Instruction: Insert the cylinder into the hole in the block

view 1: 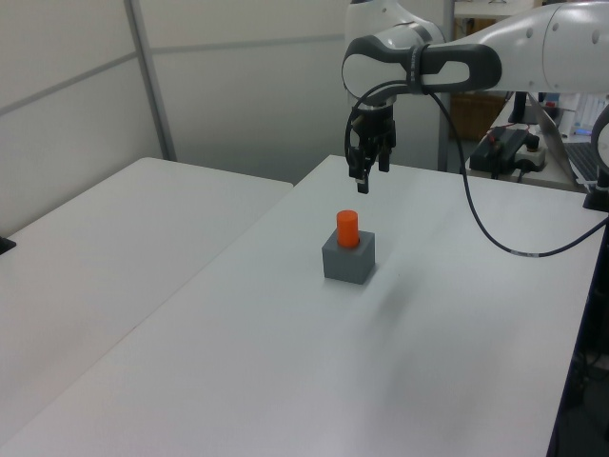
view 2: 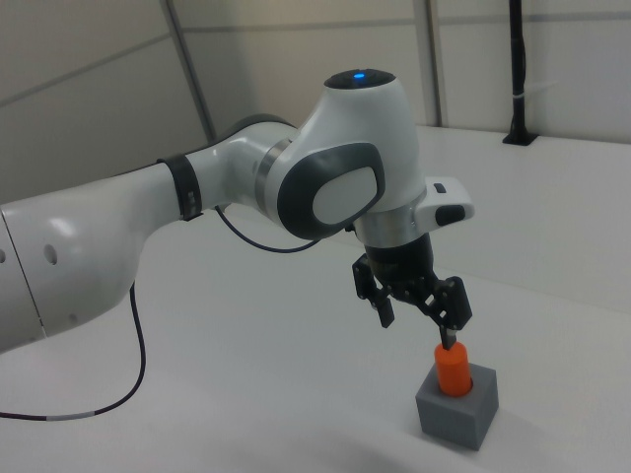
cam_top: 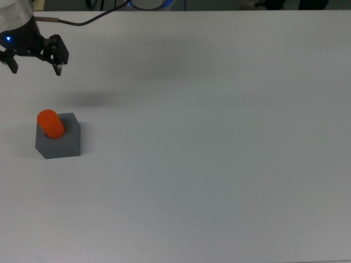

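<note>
Now, in the top view, the grey block [cam_top: 58,137] sits on the white table [cam_top: 219,153] near the top view's left edge. The orange cylinder [cam_top: 50,123] stands upright in the round hole in the block's top, its lower end inside and most of its length sticking out. The gripper [cam_top: 35,69] hangs apart from the block, toward the top view's upper left corner, with its two black fingers spread wide and nothing between them. A black cable [cam_top: 82,21] runs from the arm toward the top edge. A soft shadow lies on the table between the gripper and the block.

In the left view, the block [view 1: 348,258] rests near the middle of the table [view 1: 285,362], and the cylinder [view 1: 347,228] rises straight out of its top. The gripper [view 1: 363,179] hovers above the block, clear of the cylinder's tip, pointing down from the white arm [view 1: 476,52]. A black cable [view 1: 495,228] loops down on the block's right in the left view.

In the right view, the block [view 2: 456,407] lies at the lower right with the cylinder [view 2: 454,371] seated in it. The gripper [view 2: 418,328] is well above the cylinder and off to one side, its fingers apart and empty; one fingertip appears right by the cylinder's top, though it does not touch. The bulky arm [view 2: 197,236] stretches away from the block toward the right view's left.
</note>
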Controlling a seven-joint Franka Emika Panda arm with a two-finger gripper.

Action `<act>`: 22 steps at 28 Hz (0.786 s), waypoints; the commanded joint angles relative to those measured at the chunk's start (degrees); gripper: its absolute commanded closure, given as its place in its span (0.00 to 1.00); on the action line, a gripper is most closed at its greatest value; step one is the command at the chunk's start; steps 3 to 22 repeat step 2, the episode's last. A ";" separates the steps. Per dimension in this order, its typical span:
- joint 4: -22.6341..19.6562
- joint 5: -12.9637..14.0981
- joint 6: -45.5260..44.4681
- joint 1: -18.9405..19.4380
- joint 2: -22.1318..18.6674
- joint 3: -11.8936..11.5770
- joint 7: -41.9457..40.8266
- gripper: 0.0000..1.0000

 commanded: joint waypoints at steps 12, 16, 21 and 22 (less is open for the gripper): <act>-0.05 -1.09 -1.03 0.50 -0.18 -0.20 1.12 0.00; -0.05 -1.09 -1.03 0.50 -0.18 -0.20 1.12 0.00; -0.05 -1.09 -1.03 0.50 -0.18 -0.20 1.12 0.00; -0.05 -1.09 -1.03 0.50 -0.18 -0.20 1.12 0.00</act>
